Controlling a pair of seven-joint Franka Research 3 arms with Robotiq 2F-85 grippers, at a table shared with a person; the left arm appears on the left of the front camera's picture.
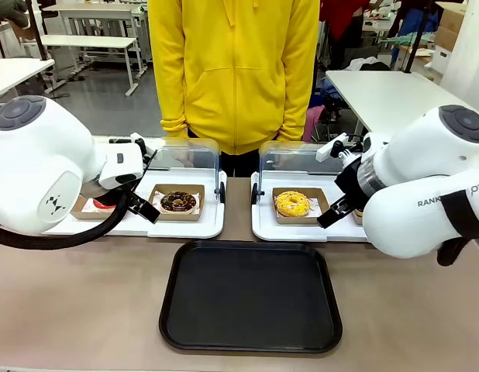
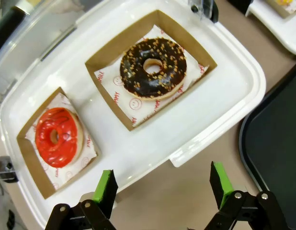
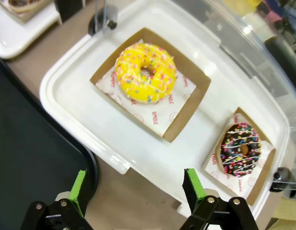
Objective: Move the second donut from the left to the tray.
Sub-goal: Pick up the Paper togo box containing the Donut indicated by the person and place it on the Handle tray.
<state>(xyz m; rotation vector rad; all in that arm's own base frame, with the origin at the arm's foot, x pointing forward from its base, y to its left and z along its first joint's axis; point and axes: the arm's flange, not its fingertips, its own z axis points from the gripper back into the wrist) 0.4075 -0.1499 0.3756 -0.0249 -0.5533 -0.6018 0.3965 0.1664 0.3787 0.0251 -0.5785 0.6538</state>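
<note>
Closest up front is the big flat black plastic tray (image 1: 251, 298) with the raised rim, sitting on the tan table (image 1: 84, 310) with nothing on it. Just past it, both arms hang low over the table's near strip. The left gripper (image 2: 162, 170) has its green-padded fingers spread wide and nothing between them, over bare table right by the edge of the left white plastic tray (image 2: 210, 110). The right gripper (image 3: 134, 172) is spread and holding nothing too, by the right white tray (image 3: 76, 96).

The dark chocolate-glazed ring donut with light specks (image 2: 172, 72) is in its shallow brown cardboard holder (image 2: 102, 55) on white paper, on the left white tray, well apart from the black tray. Beside it is a glossy red donut (image 2: 56, 136) in its own holder. The right tray has a yellow sprinkled donut (image 3: 145, 79) and a dark donut with colourful sprinkles (image 3: 240, 151). Clear lids (image 1: 185, 155) stand open behind, then a person in a yellow hoodie (image 1: 236, 70).
</note>
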